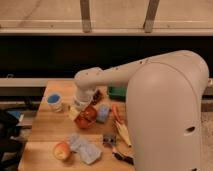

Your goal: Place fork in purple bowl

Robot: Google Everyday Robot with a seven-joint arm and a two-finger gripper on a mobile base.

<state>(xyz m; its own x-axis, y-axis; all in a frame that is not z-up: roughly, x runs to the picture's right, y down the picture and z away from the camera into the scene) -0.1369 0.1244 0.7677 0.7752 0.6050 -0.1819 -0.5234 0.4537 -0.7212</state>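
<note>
- Step in hand: approach for the pick. The fork is not yet in the purple bowl [98, 95], and nothing is seen held.
- Gripper [81, 106]: located at the end of the white arm, low over the wooden table [42, 127], at the upper left edge of the orange-red bowl [88, 119]. The jaws stand wide apart and grip nothing.
- Fork: it cannot be picked out among the items on the table. It is judged to lie close under the gripper, where the arm covers the surface.
- Purple bowl: a dark round shape well to the right of the wrist, past the blue sponge and the carrot, and partly hidden by the arm.
- Next move, as a judgement: lower onto the fork handle, close across its thin width, lift clear, then travel well to the right, past the blue sponge and the carrot, and release over the purple bowl.
- Caution: the two bowls sit apart, but still confirm colour before release.
- Containers:
  - Purple bowl: interior too dark to read.
  - Orange-red bowl: contents cannot be told.
  - Blue cup [54, 101]: stands alone to the left, and no contents are visible.
  - Green container [117, 92]: sits at the far edge, partly hidden by the robot body.
</note>
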